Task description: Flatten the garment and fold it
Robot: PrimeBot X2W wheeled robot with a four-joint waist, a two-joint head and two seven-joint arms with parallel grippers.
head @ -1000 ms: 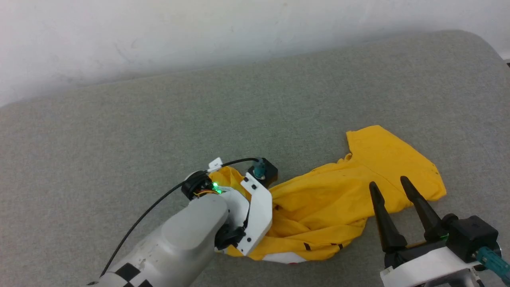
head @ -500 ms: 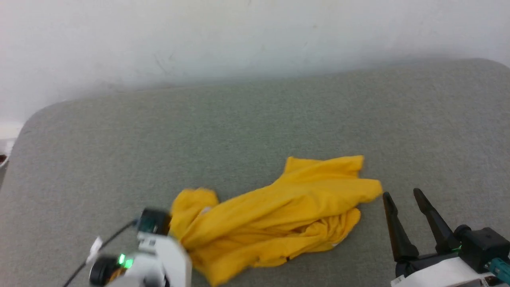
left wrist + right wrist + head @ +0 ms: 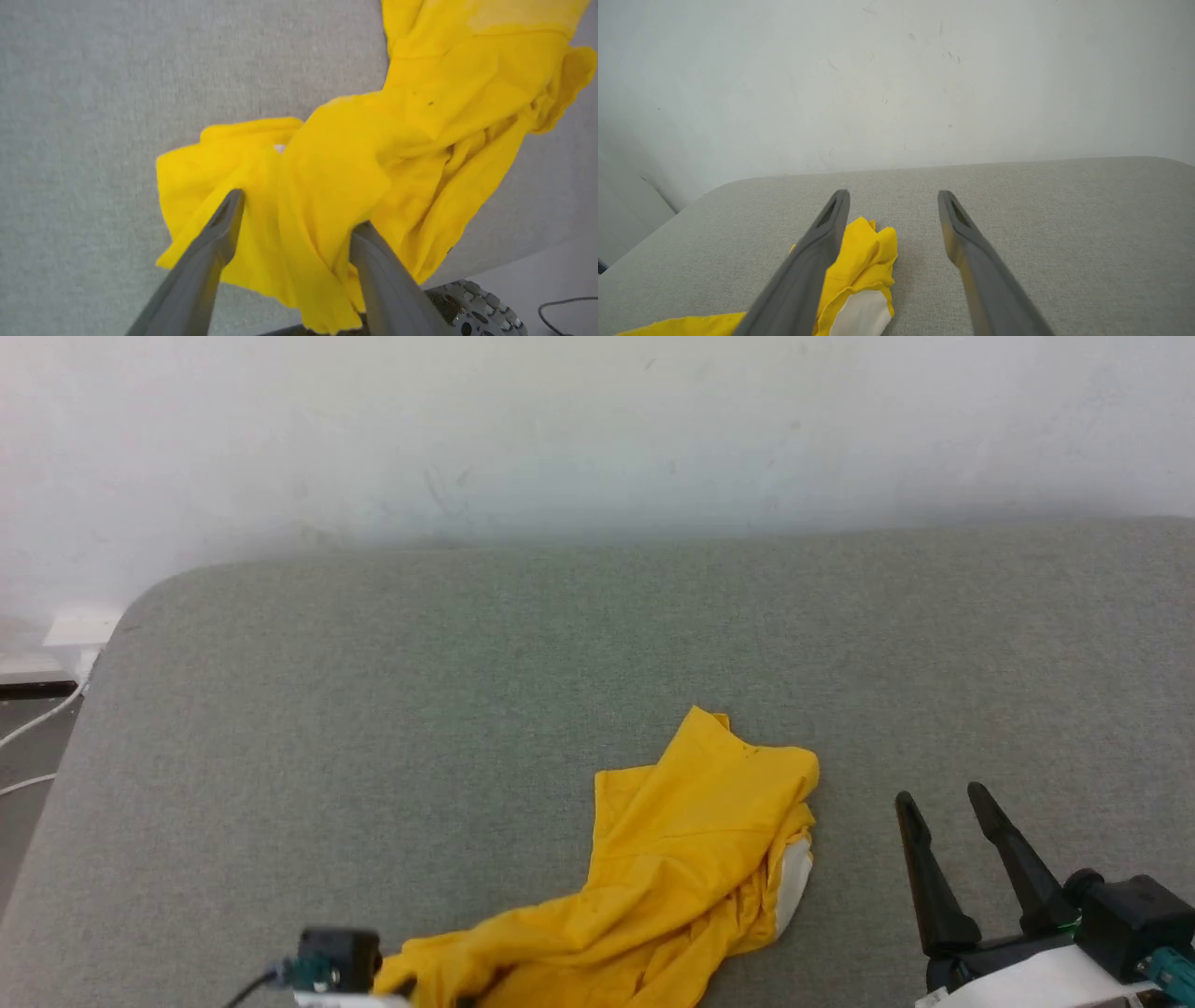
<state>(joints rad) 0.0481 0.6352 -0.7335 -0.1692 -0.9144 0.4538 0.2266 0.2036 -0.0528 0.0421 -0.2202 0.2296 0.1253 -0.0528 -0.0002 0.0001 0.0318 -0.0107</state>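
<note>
Dragged leftward since the earlier frame, the garment (image 3: pixel 691 859) lies bunched on the grey padded surface (image 3: pixel 373 709). Its long axis runs from the left end effector (image 3: pixel 299 212), fingers spread astride cloth, toward the right end effector (image 3: pixel 939 791), which is spread, empty and near.

Bright, even, soft-shadowed light; slight motion blur in left wrist view

Head camera: high, looking forward and down across grey cushion (image 3: pixel 467 691) to white wall (image 3: pixel 560 429). Left wrist camera: close above garment (image 3: pixel 373 149), facing down. Right wrist camera: low, near cushion, facing wall. All three share garment; head and right wrist share wall, cushion's far edge.
</note>
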